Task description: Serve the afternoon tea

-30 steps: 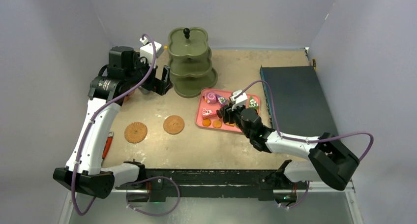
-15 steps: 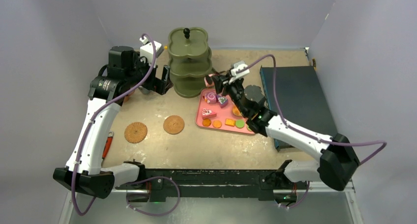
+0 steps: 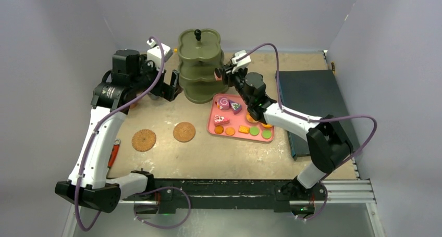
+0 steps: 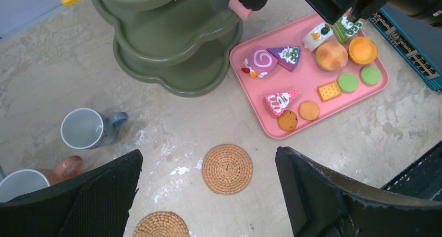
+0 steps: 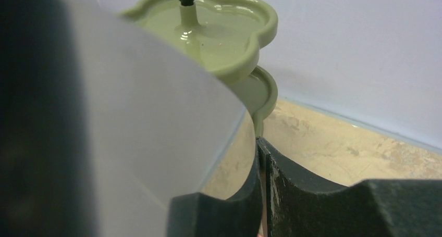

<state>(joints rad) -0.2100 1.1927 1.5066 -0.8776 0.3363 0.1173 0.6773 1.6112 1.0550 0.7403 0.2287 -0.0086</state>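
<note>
The right gripper [image 3: 221, 74] pinches a pink pastry [image 4: 238, 6] at the right rim of the olive stand [image 3: 200, 88], middle tier. Carry it well inward over the shelf, lower gently, then release. The left gripper [image 3: 172, 86] hangs wide open, empty, left of the stand

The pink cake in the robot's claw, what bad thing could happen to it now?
The pink pastry seems pinched at the very tips of the right gripper, right beside the edge of the olive stand. It might bump a tier's rim and slip out. The gripper could also nudge the stand, which looks tall and might wobble. The left gripper hangs open close to the stand's other side, so a shove could push the stand against it.
</note>
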